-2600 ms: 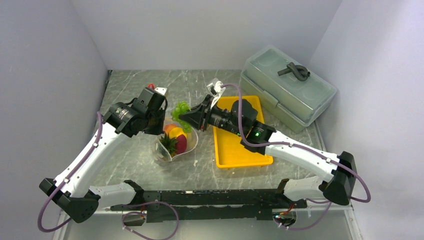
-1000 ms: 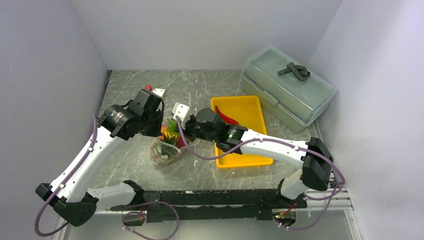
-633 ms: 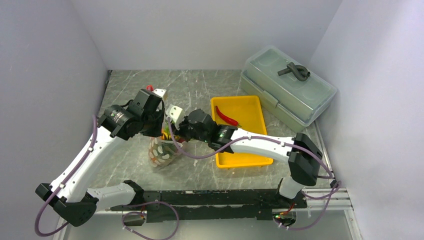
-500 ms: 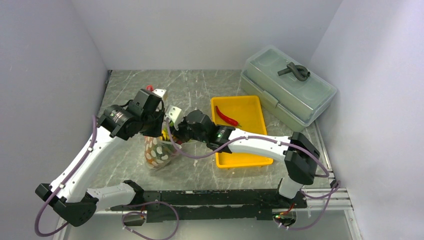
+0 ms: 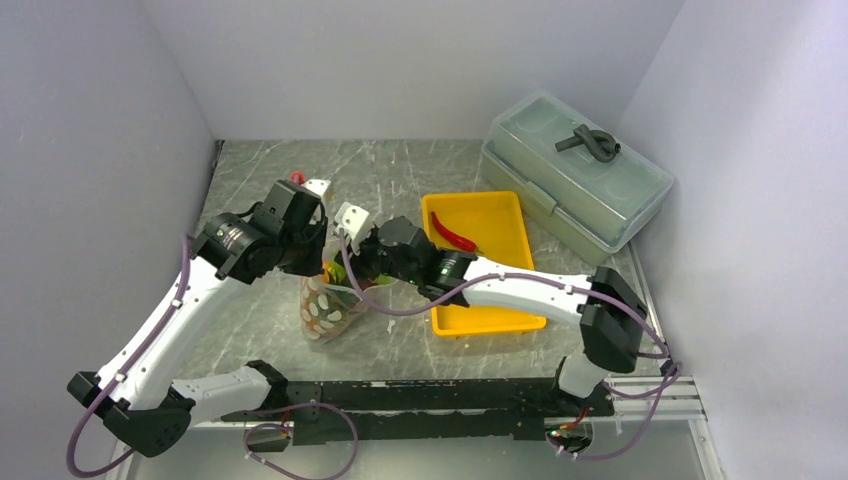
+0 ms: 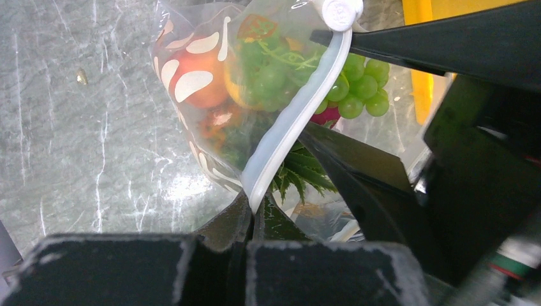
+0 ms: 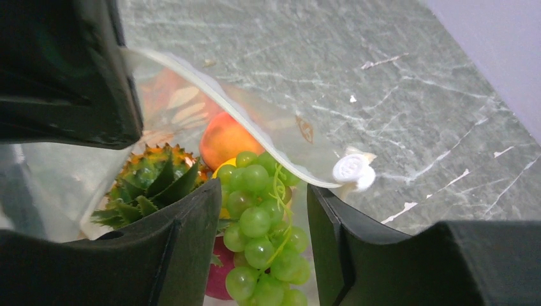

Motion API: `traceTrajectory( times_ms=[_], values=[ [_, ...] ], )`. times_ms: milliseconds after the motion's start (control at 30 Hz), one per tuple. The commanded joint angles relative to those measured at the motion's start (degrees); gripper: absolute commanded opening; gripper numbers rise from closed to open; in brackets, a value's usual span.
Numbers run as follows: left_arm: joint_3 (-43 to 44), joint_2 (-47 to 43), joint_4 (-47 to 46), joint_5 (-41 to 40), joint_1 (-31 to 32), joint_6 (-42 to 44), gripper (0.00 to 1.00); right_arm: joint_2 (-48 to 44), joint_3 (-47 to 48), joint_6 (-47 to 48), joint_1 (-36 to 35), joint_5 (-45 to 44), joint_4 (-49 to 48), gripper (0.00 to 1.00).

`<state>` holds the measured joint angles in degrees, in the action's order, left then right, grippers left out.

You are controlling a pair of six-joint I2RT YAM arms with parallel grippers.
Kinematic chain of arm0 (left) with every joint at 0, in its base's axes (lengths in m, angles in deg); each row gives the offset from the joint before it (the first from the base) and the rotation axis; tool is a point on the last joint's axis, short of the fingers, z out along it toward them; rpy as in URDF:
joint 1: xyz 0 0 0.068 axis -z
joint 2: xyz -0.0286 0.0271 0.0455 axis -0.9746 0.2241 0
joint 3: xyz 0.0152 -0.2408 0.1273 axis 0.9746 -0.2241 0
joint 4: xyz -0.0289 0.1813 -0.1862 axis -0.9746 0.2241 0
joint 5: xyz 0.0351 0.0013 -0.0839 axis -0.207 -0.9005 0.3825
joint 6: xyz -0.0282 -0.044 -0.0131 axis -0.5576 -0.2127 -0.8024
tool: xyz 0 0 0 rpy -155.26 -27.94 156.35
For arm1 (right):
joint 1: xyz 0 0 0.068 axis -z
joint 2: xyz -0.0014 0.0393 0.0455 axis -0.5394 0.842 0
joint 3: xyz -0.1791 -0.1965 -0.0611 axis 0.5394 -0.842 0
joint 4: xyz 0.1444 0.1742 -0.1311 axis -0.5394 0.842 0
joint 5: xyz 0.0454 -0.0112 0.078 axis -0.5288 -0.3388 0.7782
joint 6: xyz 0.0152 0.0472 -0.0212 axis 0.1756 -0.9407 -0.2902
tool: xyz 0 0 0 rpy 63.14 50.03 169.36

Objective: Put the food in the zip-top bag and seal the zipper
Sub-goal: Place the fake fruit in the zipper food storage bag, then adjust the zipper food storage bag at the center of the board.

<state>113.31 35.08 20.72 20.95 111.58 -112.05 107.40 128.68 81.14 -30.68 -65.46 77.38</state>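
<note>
The zip-top bag (image 5: 325, 310) hangs upright, mouth up, from my left gripper (image 5: 322, 262), which is shut on the zipper (image 6: 290, 127) at the rim. The white slider (image 6: 338, 9) sits at the strip's far end. Inside the bag are an orange round fruit (image 7: 226, 140), a pineapple (image 7: 153, 172) and something red lower down. My right gripper (image 7: 263, 188) is open at the bag's mouth. The green grape bunch (image 7: 258, 236) lies between its spread fingers, over the other food. A red chili pepper (image 5: 455, 232) lies in the yellow tray (image 5: 480, 300).
The tray sits right of the bag, under my right forearm. A grey-green lidded box (image 5: 575, 175) stands at the back right. Walls close in the left, back and right sides of the marble table (image 5: 260, 330).
My right gripper carried the grapes over the bag's mouth and its fingers have spread apart around them. My left gripper kept its hold on the rim and barely moved.
</note>
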Motion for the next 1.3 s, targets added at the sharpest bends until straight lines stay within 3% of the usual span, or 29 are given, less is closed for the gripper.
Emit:
traceTrajectory(
  times_ms=[0, 533, 933, 1267],
  values=[
    [0.37, -1.49, -1.39, 0.12, -0.07, -0.18, 0.00, -7.43, -0.91, -2.01, -0.13, -1.35, -2.27, 0.55],
    [1.16, -0.20, -1.53, 0.03, -0.14, -0.62, 0.00, -16.97, 0.76, -16.05, -0.04, -4.42, 18.21, 0.59],
    [2.71, 1.71, -1.22, -0.73, -0.08, -1.99, 0.00, -23.90, -6.68, -29.89, -0.04, -2.97, 20.00, 0.59],
    [3.31, 2.98, -1.74, -0.52, -0.09, -2.54, 0.00, -19.38, -7.38, -41.85, -0.04, -6.75, 24.83, 0.57]
  ],
)
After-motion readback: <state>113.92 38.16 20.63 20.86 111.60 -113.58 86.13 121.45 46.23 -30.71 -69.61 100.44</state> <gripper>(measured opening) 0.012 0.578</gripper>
